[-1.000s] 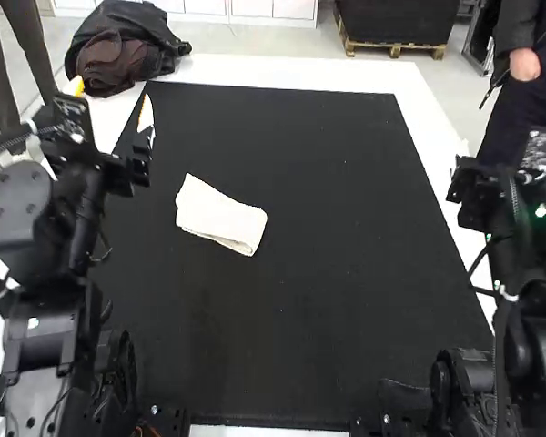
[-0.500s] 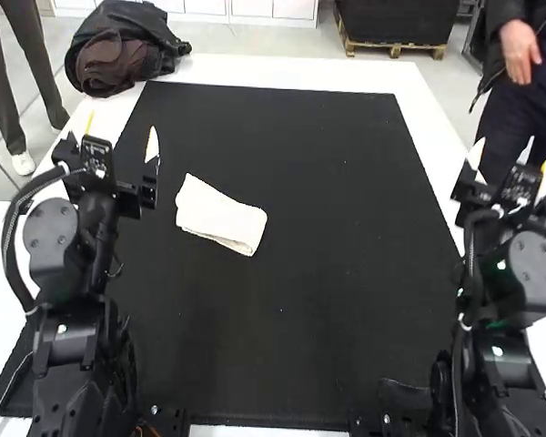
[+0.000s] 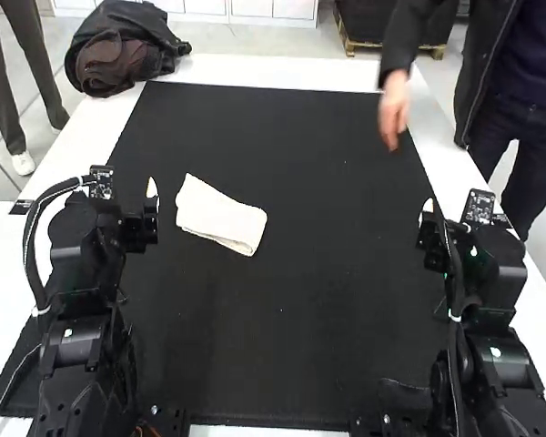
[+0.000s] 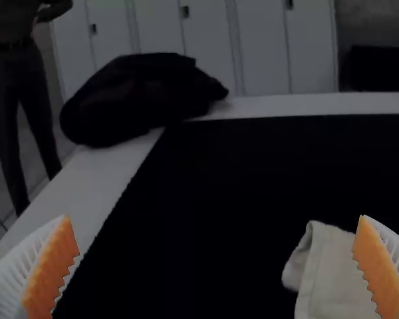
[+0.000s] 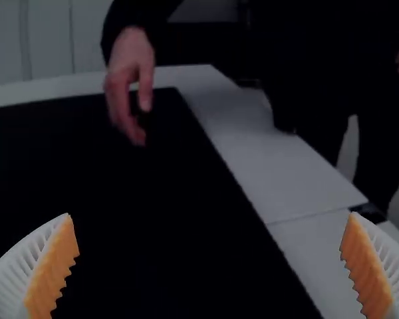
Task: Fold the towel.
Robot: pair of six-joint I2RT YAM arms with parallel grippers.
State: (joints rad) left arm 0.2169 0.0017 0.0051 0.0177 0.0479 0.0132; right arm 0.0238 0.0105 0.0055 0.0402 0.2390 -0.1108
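In the high view a white towel [image 3: 220, 217] lies folded into a compact, slightly slanted shape on the black mat, left of its middle. My left gripper [image 3: 96, 205] is held near the mat's left edge, to the left of the towel and apart from it. My right gripper [image 3: 466, 214] is over by the mat's right edge, far from the cloth. The left wrist view shows the folded towel [image 4: 336, 276] beyond and partly behind one finger of the left gripper [image 4: 214, 216], which is open and holds nothing. Open and empty too is the right gripper [image 5: 210, 214] in its wrist view.
A black mat [image 3: 291, 319] covers most of the white table [image 3: 282, 75]. A dark bundle of fabric or a bag [image 3: 123, 50] rests at the table's far left corner, well away from the towel.
Both arms have shifted, their grippers coming down and nearer the bases; the right one has also swung inward. The towel lies as before.
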